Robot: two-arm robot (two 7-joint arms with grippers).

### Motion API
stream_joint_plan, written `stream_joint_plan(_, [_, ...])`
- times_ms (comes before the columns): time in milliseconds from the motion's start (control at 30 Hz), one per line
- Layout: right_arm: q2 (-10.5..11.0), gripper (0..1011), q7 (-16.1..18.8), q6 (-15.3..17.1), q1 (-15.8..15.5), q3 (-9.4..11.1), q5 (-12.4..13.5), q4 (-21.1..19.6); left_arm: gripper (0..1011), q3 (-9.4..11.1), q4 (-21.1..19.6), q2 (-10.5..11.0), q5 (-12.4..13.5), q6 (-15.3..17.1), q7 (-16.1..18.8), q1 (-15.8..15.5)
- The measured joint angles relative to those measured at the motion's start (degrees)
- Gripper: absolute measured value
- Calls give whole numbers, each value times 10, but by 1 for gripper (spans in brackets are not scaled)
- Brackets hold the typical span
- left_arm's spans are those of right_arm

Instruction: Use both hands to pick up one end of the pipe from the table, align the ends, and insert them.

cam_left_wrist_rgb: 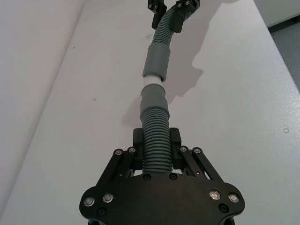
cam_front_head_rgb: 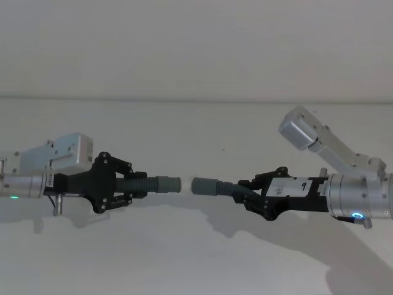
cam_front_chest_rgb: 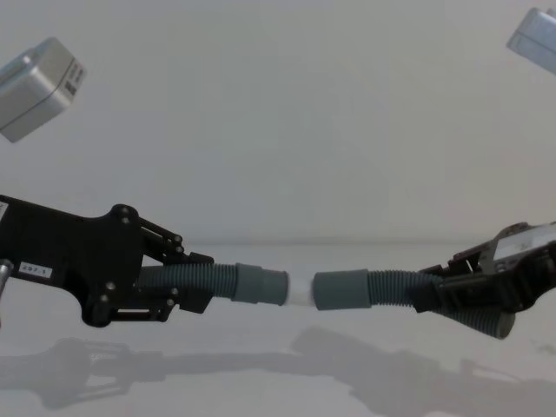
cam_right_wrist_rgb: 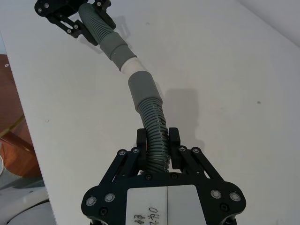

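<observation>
**A:** Two dark grey ribbed flexible hose pieces, right? Where are they?

**B:** Yes, two. Left hose piece (cam_front_head_rgb: 147, 185) and right hose piece (cam_front_head_rgb: 220, 188), both held up off the plain white matte table (cam_front_head_rgb: 196, 258), lying roughly end to end across the head view. Their shadows fall on the table below.

**A:** Collars?

**B:** Two smooth grey cylindrical collars, one per piece. Left collar (cam_front_chest_rgb: 259, 285) carries a small white tip (cam_front_chest_rgb: 300, 290); right collar (cam_front_chest_rgb: 340, 290) faces it. In the chest view the white tip spans the space between the collars and reaches the right collar's mouth. In the head view a pale gap separates the collars. Can't tell whether the tip is inside the right collar.

**A:** Lined up?

**B:** Close to one line in the chest view. In the right wrist view the far piece sits at a slight angle to the near one.

**A:** Grippers, count and state?

**B:** Two black angular grippers on silver-grey metal arms. Left gripper (cam_front_head_rgb: 126, 184) comes in from the left, its fingers (cam_left_wrist_rgb: 137, 139) clamped on the ribbed part of the left hose piece, behind its collar. Right gripper (cam_front_head_rgb: 245, 192) comes in from the right, its fingers (cam_right_wrist_rgb: 142, 139) pinching the ribs of the right hose piece the same way. Collars project past both sets of fingers toward the middle.
</observation>
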Motion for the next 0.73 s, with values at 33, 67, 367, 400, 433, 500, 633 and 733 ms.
stream_joint_plan(33, [0, 265, 0, 0, 0, 0, 0, 0, 320, 0, 0, 0, 0, 0, 0, 0])
stream_joint_plan(67, [0, 265, 0, 0, 0, 0, 0, 0, 320, 0, 0, 0, 0, 0, 0, 0])
stream_joint_plan(367, [0, 265, 0, 0, 0, 0, 0, 0, 320, 0, 0, 0, 0, 0, 0, 0])
stream_joint_plan(400, [0, 265, 0, 0, 0, 0, 0, 0, 320, 0, 0, 0, 0, 0, 0, 0])
stream_joint_plan(433, [0, 265, 0, 0, 0, 0, 0, 0, 320, 0, 0, 0, 0, 0, 0, 0])
stream_joint_plan(500, [0, 265, 0, 0, 0, 0, 0, 0, 320, 0, 0, 0, 0, 0, 0, 0])
stream_joint_plan(633, [0, 265, 0, 0, 0, 0, 0, 0, 320, 0, 0, 0, 0, 0, 0, 0])
stream_joint_plan(733, [0, 265, 0, 0, 0, 0, 0, 0, 320, 0, 0, 0, 0, 0, 0, 0])
